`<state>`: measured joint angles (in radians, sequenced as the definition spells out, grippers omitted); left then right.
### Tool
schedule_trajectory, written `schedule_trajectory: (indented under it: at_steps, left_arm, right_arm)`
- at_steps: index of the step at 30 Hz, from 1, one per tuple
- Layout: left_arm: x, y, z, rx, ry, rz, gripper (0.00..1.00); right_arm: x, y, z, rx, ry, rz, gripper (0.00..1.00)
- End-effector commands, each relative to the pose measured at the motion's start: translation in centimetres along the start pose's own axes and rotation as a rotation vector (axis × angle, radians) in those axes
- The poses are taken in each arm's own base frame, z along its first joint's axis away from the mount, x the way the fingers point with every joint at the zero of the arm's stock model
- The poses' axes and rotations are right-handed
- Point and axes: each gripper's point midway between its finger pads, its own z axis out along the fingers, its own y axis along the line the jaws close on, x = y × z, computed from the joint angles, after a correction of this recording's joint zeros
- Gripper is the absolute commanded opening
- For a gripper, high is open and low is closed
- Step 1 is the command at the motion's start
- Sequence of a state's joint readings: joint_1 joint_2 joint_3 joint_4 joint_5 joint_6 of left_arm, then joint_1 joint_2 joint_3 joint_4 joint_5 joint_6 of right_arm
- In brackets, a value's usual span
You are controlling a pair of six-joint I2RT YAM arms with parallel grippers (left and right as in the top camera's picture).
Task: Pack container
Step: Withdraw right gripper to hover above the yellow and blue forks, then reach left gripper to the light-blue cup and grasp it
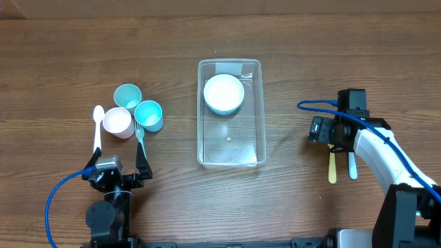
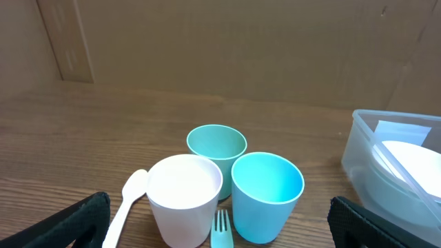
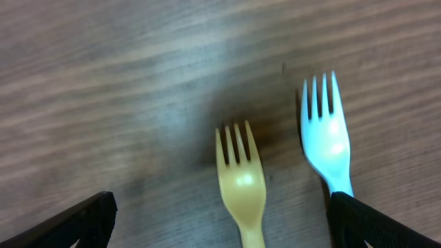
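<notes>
The clear rectangular container (image 1: 229, 148) stands mid-table, its corner showing in the left wrist view (image 2: 358, 148). A white bowl (image 1: 224, 94) sits in its far end. My left gripper (image 1: 117, 164) is open near the front edge, its jaws (image 2: 222, 231) wide in front of a white cup (image 2: 182, 196), a blue cup (image 2: 267, 193) and a teal cup (image 2: 217, 145). My right gripper (image 1: 337, 138) hangs open above a yellow fork (image 3: 241, 182), which lies between the jaws (image 3: 220, 227). A light blue fork (image 3: 327, 138) lies by the right finger.
A white spoon (image 1: 97, 127) and a small teal fork (image 1: 140, 132) lie by the cups, just ahead of the left fingers. The two forks' ends (image 1: 332, 169) stick out below the right arm. A cardboard wall (image 2: 220, 48) backs the table.
</notes>
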<state>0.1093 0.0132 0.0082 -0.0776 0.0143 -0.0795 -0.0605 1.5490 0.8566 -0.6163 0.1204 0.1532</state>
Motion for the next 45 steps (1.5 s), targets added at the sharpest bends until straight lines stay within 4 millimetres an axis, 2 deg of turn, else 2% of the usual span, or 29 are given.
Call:
schedule_trajectory:
  at_steps: [1,4,6,16,18,20,21,23,25,27,29,31,32,33,35,36,38,40,42,45]
  left_arm:
    - [0.0,0.1,0.0,-0.004,-0.004,-0.018,1.00]
    - [0.0,0.1,0.0,-0.004,-0.004,-0.018,1.00]
    - [0.0,0.1,0.0,-0.004,-0.004,-0.018,1.00]
    - [0.0,0.1,0.0,-0.004,-0.004,-0.018,1.00]
    - [-1.8,-0.4,-0.1,0.021,-0.076,-0.026,1.00]
    - [-3.8,-3.4,-0.7,0.195,-0.146,-0.016,1.00]
    - [-5.1,-4.1,-1.2,0.230,-0.168,-0.011,1.00]
    - [-9.3,-2.5,-2.8,0.107,-0.126,0.028,1.00]
    - [-12.3,-2.4,-3.3,0.082,-0.087,0.062,1.00]
    - [-14.9,-2.7,-2.7,0.084,0.022,0.052,1.00]
    - [-16.1,-4.2,-0.9,0.158,0.234,0.031,1.00]
    - [-15.4,-5.0,0.6,0.199,0.426,0.000,1.00]
    - [-14.6,-6.3,1.6,0.263,0.578,-0.038,1.00]
    - [-14.1,-7.5,2.1,0.327,0.656,-0.070,1.00]
    - [-13.2,-9.3,4.2,0.419,0.765,-0.164,1.00]
    - [-12.2,-10.0,5.7,0.446,0.814,-0.225,1.00]
    - [-9.9,-10.3,7.1,0.469,0.894,-0.261,1.00]
    - [-8.1,-12.4,6.8,0.648,0.947,-0.196,1.00]
    - [-5.5,-12.1,7.2,0.551,1.012,-0.043,1.00]
    - [-3.7,-12.5,7.4,0.428,1.044,0.145,0.96]
  right_arm:
    - [-1.2,0.0,0.2,0.001,-0.048,0.007,1.00]
    - [-3.3,0.4,0.0,-0.019,-0.135,0.016,1.00]
    - [-3.9,0.6,-0.1,-0.024,-0.161,0.019,1.00]
    - [-3.9,0.6,-0.1,-0.024,-0.159,0.019,1.00]
    - [-3.9,0.6,-0.1,-0.024,-0.159,0.019,1.00]
    - [-3.9,0.6,-0.1,-0.024,-0.159,0.019,1.00]
    - [-3.9,0.6,-0.1,-0.024,-0.159,0.019,1.00]
    - [-3.9,0.6,-0.1,-0.024,-0.159,0.019,1.00]
    - [-3.9,0.6,-0.1,-0.024,-0.159,0.019,1.00]
    - [-3.9,0.6,-0.1,-0.024,-0.160,0.019,1.00]
    - [-3.9,0.6,-0.1,-0.024,-0.159,0.019,1.00]
    - [-3.9,0.6,-0.1,-0.024,-0.159,0.019,1.00]
    - [-3.9,0.6,-0.1,-0.024,-0.159,0.019,1.00]
    - [-3.9,0.6,-0.1,-0.024,-0.159,0.019,1.00]
    - [-3.9,0.6,-0.1,-0.024,-0.159,0.019,1.00]
    - [-3.9,0.6,-0.1,-0.024,-0.159,0.019,1.00]
    - [-3.9,0.6,-0.1,-0.024,-0.159,0.019,1.00]
    - [-3.9,0.6,-0.1,-0.024,-0.159,0.019,1.00]
    - [-3.9,0.6,-0.1,-0.024,-0.159,0.019,1.00]
    - [-3.9,0.6,-0.1,-0.024,-0.159,0.019,1.00]
